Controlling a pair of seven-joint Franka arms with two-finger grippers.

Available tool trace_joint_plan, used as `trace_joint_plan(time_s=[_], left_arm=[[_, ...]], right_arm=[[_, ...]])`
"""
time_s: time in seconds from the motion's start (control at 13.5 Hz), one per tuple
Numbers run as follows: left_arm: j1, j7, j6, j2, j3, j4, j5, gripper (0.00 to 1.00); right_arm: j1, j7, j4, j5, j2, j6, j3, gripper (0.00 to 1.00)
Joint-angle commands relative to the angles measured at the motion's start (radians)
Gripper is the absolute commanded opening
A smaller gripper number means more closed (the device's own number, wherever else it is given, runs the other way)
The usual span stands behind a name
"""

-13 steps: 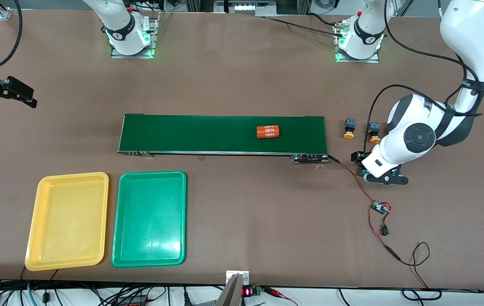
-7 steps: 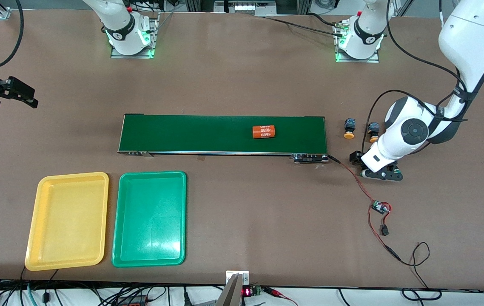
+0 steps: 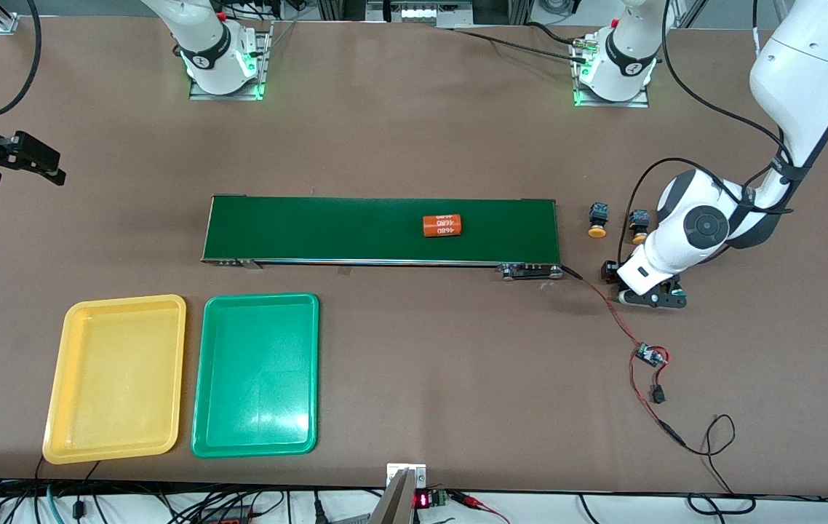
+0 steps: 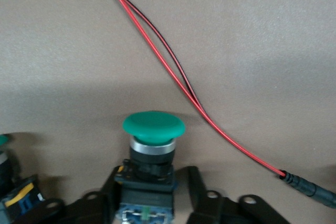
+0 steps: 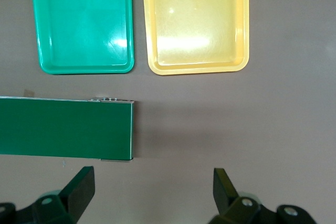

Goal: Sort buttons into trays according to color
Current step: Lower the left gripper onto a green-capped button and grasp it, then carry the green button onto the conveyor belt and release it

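Green-capped button (image 4: 153,127) sits between the left gripper (image 4: 152,192) jaws, which close on its dark body, low at the table beside the conveyor belt (image 3: 381,229) end. Right gripper (image 5: 152,190) waits off the belt's other end, jaws wide, holding nothing.

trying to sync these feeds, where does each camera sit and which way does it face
Front view: high across the table, facing both bases; shows conveyor belt, yellow tray, green tray, both arms.
Left wrist view: on the left arm, looking down between the left claw fingers at a green-capped button and red wire.
Right wrist view: on the waiting right arm, over the table's right-arm end; open right claw below.
Shared: right wrist and front views both show trays and belt.
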Motion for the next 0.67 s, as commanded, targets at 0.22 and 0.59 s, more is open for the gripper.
trace_joint_plan(time_s=[0.22,0.59], left_arm=[[0.01,-0.038,-0.136,-0.069,-0.073,0.032,0.027,0.3],[0.019,-0.212,-0.429,-0.089,-0.326,0.138,0.001,0.3]], right_arm=[[0.002,0.0,0.005,0.013,0.002,-0.009,-0.001,1.0],[0.002,0.0,0.005,0.013,0.002,-0.002,-0.001,1.0]])
